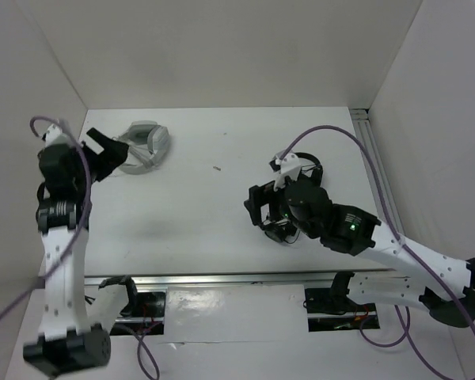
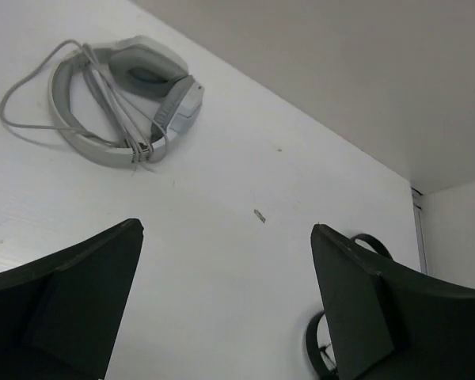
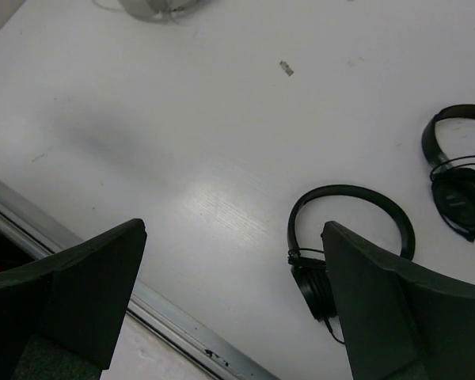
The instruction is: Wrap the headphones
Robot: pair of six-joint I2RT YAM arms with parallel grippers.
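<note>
The light grey headphones [image 1: 146,146] lie flat at the back left of the table. In the left wrist view [image 2: 123,99] their thin grey cable [image 2: 111,91] runs in strands across the headband, and a loose loop lies to the left. My left gripper [image 1: 104,152] is open and empty, held above the table just left of the headphones; in its own view [image 2: 228,301] they lie well ahead of the fingers. My right gripper [image 1: 257,212] is open and empty at mid right, over a black headphone. In the right wrist view [image 3: 233,301] only an edge of the grey headphones [image 3: 154,8] shows at the top.
Two smaller black on-ear headphones lie at the right: one [image 3: 348,237] beside my right gripper's finger, the other [image 3: 459,182] farther back [image 1: 305,166]. A small speck [image 3: 286,68] lies mid-table. A metal rail [image 3: 166,317] edges the table's front. White walls enclose the back and sides.
</note>
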